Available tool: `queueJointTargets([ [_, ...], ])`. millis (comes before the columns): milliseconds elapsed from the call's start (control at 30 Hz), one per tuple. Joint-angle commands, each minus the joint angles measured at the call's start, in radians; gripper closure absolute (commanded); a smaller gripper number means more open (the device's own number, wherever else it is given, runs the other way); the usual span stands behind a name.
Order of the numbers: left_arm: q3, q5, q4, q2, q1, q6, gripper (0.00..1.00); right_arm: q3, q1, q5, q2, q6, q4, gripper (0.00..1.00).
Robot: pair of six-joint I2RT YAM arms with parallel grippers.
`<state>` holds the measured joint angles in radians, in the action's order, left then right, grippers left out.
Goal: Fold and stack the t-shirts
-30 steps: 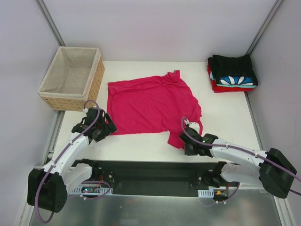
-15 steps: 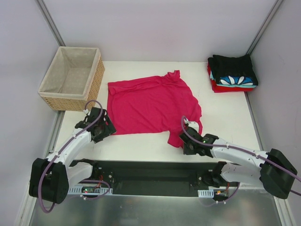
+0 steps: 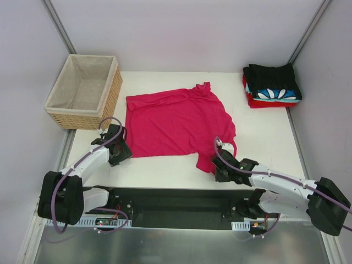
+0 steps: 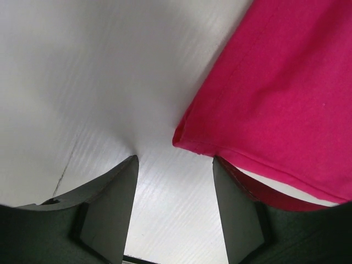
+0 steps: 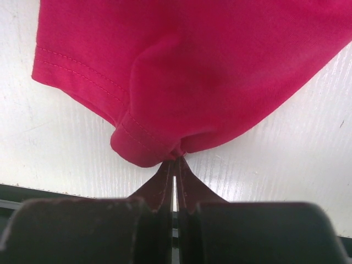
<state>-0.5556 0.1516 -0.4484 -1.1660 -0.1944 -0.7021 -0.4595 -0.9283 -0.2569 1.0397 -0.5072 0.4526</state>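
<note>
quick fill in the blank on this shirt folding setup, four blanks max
The right gripper is ____ on the near edge of the pink t-shirt.
The left gripper has its jaws ____ at the shirt's near left corner.
The folded stack sits at the far ____ corner of the table.
The top shirt in that stack is ____.
Missing words: shut; open; right; black

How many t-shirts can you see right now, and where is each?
4. The crimson-pink tee lies spread out in the middle; black tee, patterned tee and red tee are folded in the far-right stack, top to bottom. Others may hide inside it.
</note>
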Motion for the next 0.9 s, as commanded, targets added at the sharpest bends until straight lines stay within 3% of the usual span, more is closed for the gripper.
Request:
queueJointTargets([
  [0, -0.043, 0.06, 0.027, -0.038, 0.013, -0.028, 0.45, 0.01, -0.006, 0.001, -0.035, 0.004, -0.002, 0.99],
  [567, -0.076, 0.045, 0.114, -0.129, 0.059, -0.036, 0.51, 0.035, -0.004, 0.015, -0.041, 0.016, -0.015, 0.99],
  [633, -0.073, 0.036, 0.125, -0.135, 0.058, -0.037, 0.63, 0.036, -0.004, 0.015, -0.041, 0.016, -0.015, 0.99],
  [733, -0.072, 0.04, 0.132, -0.139, 0.059, -0.04, 1.0, 0.036, -0.004, 0.015, -0.04, 0.015, -0.017, 0.99],
  [867, -0.07, 0.039, 0.143, -0.158, 0.059, -0.037, 1.0, 0.035, -0.006, 0.018, -0.035, 0.013, -0.017, 0.99],
])
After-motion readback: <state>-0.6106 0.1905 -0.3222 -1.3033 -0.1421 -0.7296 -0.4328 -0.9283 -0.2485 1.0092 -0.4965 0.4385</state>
